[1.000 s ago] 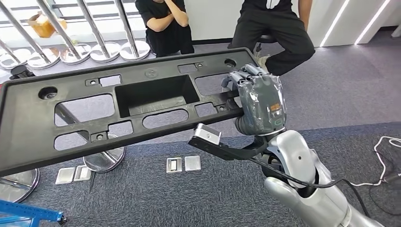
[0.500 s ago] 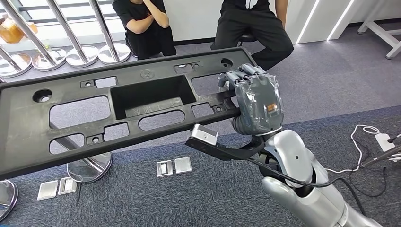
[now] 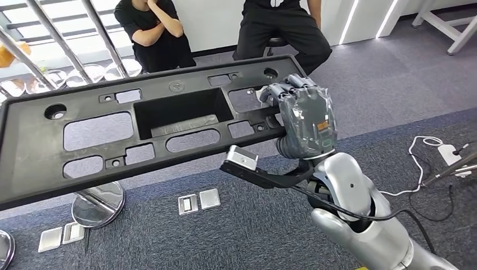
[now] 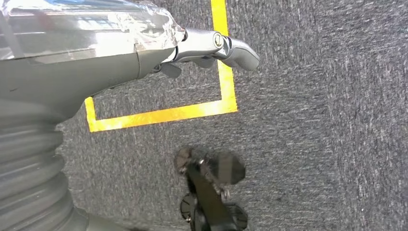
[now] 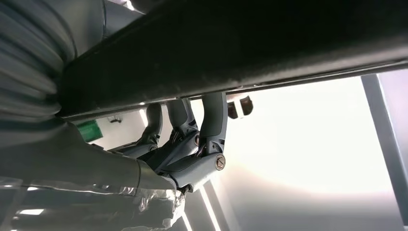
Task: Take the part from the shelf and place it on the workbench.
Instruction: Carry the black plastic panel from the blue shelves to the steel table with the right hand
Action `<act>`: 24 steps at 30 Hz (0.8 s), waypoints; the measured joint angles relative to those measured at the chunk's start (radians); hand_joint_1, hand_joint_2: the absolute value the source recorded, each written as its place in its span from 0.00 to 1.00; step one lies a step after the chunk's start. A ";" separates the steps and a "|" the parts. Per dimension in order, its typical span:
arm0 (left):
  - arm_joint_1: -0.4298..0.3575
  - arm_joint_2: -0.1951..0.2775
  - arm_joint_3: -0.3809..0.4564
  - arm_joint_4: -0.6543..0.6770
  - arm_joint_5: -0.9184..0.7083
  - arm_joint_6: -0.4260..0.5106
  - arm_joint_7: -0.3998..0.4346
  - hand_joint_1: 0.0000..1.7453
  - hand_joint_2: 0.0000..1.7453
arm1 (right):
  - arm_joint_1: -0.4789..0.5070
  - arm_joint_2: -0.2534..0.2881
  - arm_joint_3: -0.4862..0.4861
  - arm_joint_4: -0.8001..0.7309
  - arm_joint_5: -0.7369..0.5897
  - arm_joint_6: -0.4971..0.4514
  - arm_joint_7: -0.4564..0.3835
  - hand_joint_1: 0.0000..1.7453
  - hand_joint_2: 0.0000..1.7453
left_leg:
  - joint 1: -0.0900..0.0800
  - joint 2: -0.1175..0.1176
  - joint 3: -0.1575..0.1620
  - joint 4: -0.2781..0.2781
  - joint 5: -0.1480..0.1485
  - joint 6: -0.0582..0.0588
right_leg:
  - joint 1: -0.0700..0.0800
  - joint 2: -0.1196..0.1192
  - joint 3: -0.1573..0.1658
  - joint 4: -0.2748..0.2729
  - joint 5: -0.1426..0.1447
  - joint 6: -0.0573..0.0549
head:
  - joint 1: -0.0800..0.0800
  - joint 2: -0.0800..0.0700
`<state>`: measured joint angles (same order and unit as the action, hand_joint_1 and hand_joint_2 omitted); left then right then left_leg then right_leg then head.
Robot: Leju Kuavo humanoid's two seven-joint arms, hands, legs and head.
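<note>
The part [image 3: 34,152] is a long black plastic panel with several cut-outs and a deep rectangular recess. It hangs in the air across the left and middle of the head view, roughly level. My right hand [image 3: 304,121] grips its right end, fingers curled over the far edge. In the right wrist view those fingers [image 5: 211,120] hook round the part's dark edge [image 5: 240,43]. My left hand [image 4: 96,53] hangs over the carpet with its fingers [image 4: 231,45] out and nothing in it.
Two people [image 3: 149,31] [image 3: 281,28] are at the back. Slanted metal railing posts stand on round bases [image 3: 98,202] to the left. Small metal floor plates [image 3: 197,201] lie below the part. A white cable and power strip [image 3: 444,151] lie to the right. Yellow tape [image 4: 163,113] marks the carpet.
The whole scene has slid left, so the camera has turned right. The part stays in my right hand in the same place in the view.
</note>
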<state>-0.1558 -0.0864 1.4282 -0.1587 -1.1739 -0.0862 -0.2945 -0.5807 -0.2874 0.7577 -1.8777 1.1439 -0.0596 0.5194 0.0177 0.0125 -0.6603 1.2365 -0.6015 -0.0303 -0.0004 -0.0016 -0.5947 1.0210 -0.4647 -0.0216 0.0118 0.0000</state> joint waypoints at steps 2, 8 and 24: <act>0.002 0.000 0.000 0.000 -0.001 0.000 0.000 0.00 1.00 | 0.001 0.000 0.000 0.000 0.004 0.004 0.005 1.00 1.00 | -0.004 -0.002 -0.045 0.079 -0.014 0.005 | 0.007 0.007 0.002 0.001 -0.002 -0.004 | -0.011 0.000; 0.001 0.003 0.000 0.000 -0.003 0.000 0.000 0.00 1.00 | 0.001 0.000 0.001 0.000 0.008 0.008 0.010 1.00 1.00 | -0.022 -0.027 0.066 -0.200 0.130 0.042 | 0.015 0.029 0.010 0.005 -0.010 0.000 | -0.016 0.000; 0.000 0.003 0.000 0.000 -0.010 0.000 0.000 0.00 1.00 | 0.004 -0.002 -0.002 -0.001 -0.005 0.016 0.029 1.00 1.00 | -0.008 0.011 0.079 -0.209 0.125 0.031 | 0.000 -0.017 0.003 0.007 -0.010 0.030 | 0.025 0.000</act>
<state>-0.1558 -0.0833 1.4281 -0.1587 -1.1838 -0.0863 -0.2945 -0.5764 -0.2898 0.7558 -1.8787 1.1384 -0.0438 0.5483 0.0097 0.0235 -0.5813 1.0275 -0.4761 0.0008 -0.0003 -0.0182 -0.5917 1.0275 -0.4744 0.0082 0.0371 -0.0001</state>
